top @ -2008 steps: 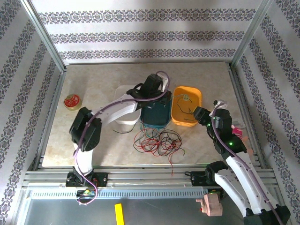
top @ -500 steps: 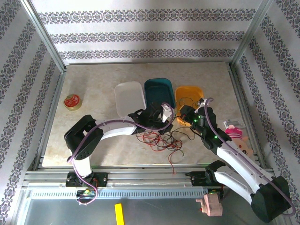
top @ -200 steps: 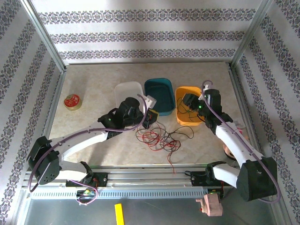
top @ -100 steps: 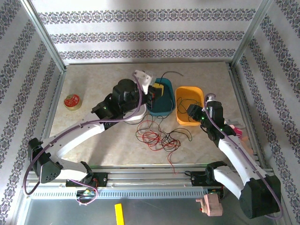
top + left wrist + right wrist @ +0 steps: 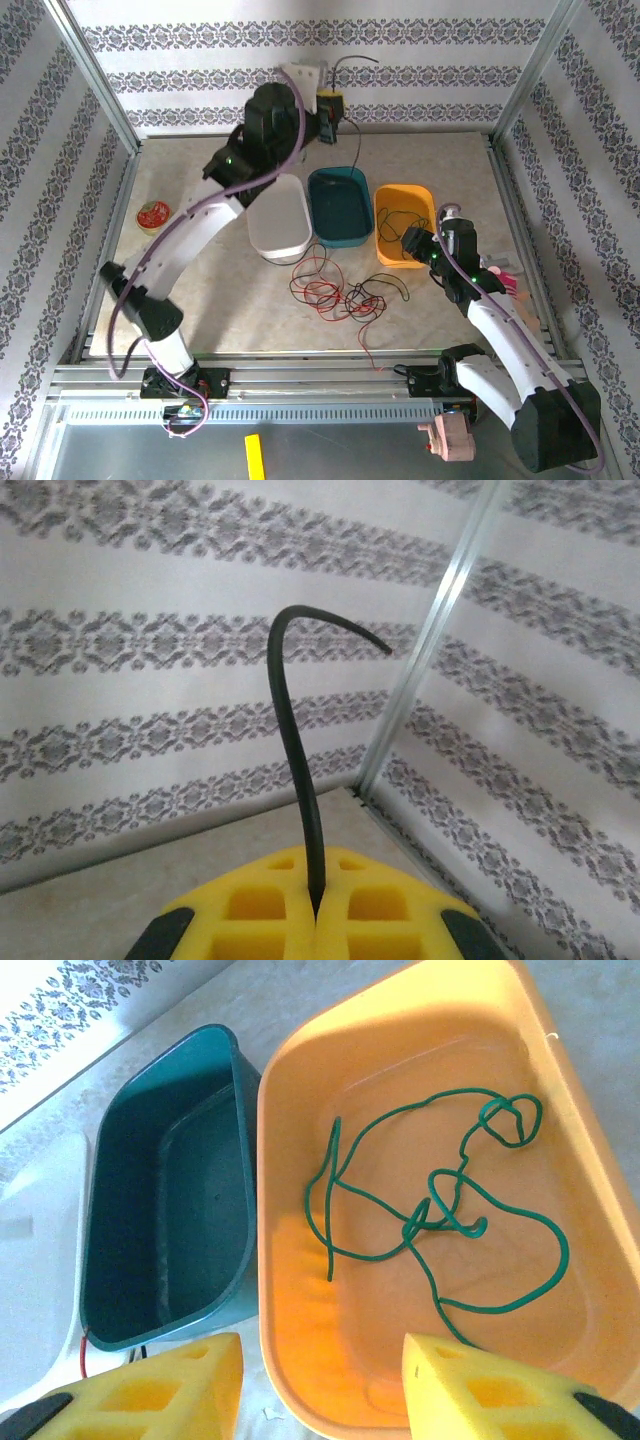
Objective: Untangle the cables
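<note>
A tangle of red and black cables (image 5: 336, 291) lies on the table in front of the trays. My left gripper (image 5: 328, 106) is raised high near the back wall. Its yellow pads (image 5: 250, 920) are shut on a black cable (image 5: 298, 770), whose short free end curls upward (image 5: 356, 60). The rest of that cable hangs down toward the teal tray. A green cable (image 5: 440, 1200) lies loose inside the orange tray (image 5: 425, 205). My right gripper (image 5: 320, 1380) hovers open over that tray's near rim (image 5: 414, 243), nothing between its fingers (image 5: 490, 1385).
A teal tray (image 5: 340, 205) and a white tray (image 5: 278, 218) stand left of the orange one. A red tape roll (image 5: 153, 215) sits at the far left. A pink soft toy (image 5: 505, 283) lies by the right arm. Metal frame posts and patterned walls enclose the table.
My left arm has lifted from beside the tangle up toward the back wall, carrying the black cable. My right gripper drew back from over the orange tray to its near rim.
</note>
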### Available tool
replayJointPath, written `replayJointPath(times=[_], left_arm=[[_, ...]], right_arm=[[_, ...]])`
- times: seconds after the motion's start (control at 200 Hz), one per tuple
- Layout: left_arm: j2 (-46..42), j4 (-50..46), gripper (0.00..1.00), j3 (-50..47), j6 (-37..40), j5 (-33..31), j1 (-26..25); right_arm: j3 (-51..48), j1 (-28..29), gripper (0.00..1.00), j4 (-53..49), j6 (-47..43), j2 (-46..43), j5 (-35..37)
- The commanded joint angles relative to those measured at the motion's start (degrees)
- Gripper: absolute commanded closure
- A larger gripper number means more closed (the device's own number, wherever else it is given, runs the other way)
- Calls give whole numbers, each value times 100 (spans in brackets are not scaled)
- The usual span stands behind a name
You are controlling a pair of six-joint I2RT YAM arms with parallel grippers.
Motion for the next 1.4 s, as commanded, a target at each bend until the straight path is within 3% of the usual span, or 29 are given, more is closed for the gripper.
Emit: replayJointPath(times=[0.0, 0.16, 0.455, 0.66, 0.954, 1.154, 1.229, 1.309, 1.394], left_arm=[[783, -1487, 100, 1170, -685, 541, 364], [1665, -2023, 100, 2459, -722, 717, 450], [2228, -2143, 100, 2394, -695, 320, 490], [2329, -2058, 100, 1676, -976, 440, 486], [2072, -860, 100, -566, -1193, 407, 361], [2750, -997, 98, -512, -1177, 374, 252], [2799, -929, 91, -440, -1140, 356, 218], [2795, -924, 46, -280, -1054, 400, 200], [2720, -1115, 23, -98, -945, 366, 186]], right_arm=[[168, -82, 54, -129, -154, -53, 10], [216, -103, 55, -104, -220, 26, -91], [128, -132, 55, -70, -364, -45, -229], [82, -152, 55, -129, -448, -129, -268], [86, -154, 55, -245, -598, -187, -523], [183, -146, 55, -387, -680, -73, -897], [172, -104, 55, -453, -681, -36, -1055], [106, 13, 55, -544, -648, -27, -1004], [-18, 131, 54, -697, -507, -81, -769]])
